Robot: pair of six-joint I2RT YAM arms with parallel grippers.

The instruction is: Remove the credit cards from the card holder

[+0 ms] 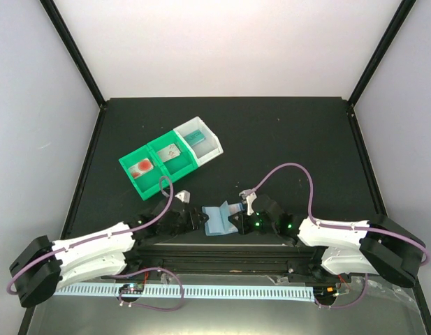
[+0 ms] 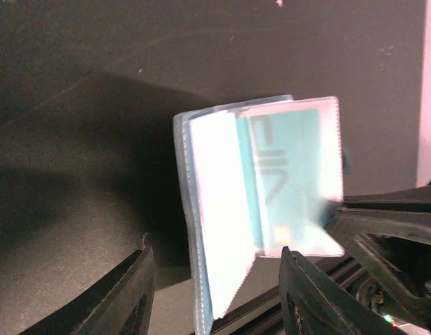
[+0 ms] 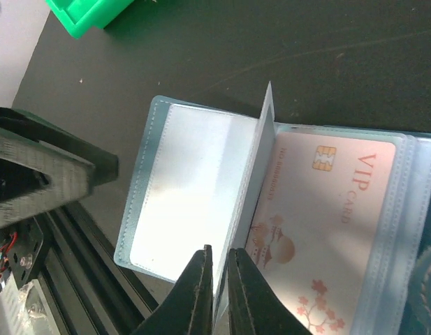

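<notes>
Two credit cards (image 3: 334,209), one a teal card (image 2: 288,174), light, stiff and slick, are shown sleeved in the card holder (image 1: 216,218) between the grippers, one limp sleeve (image 3: 260,153) being pinched by the right gripper (image 3: 218,255) and the left gripper (image 2: 215,255) released; an exposed card edge is judged the best hold.

The teal card (image 2: 285,181) is blurry, but you can read its large letters. The holder (image 2: 215,209) runs off that view's bottom edge. The VIP card (image 3: 320,230) is cut off low in the right wrist view. From above, the green tray's (image 1: 152,187) things are too small to tell.
</notes>
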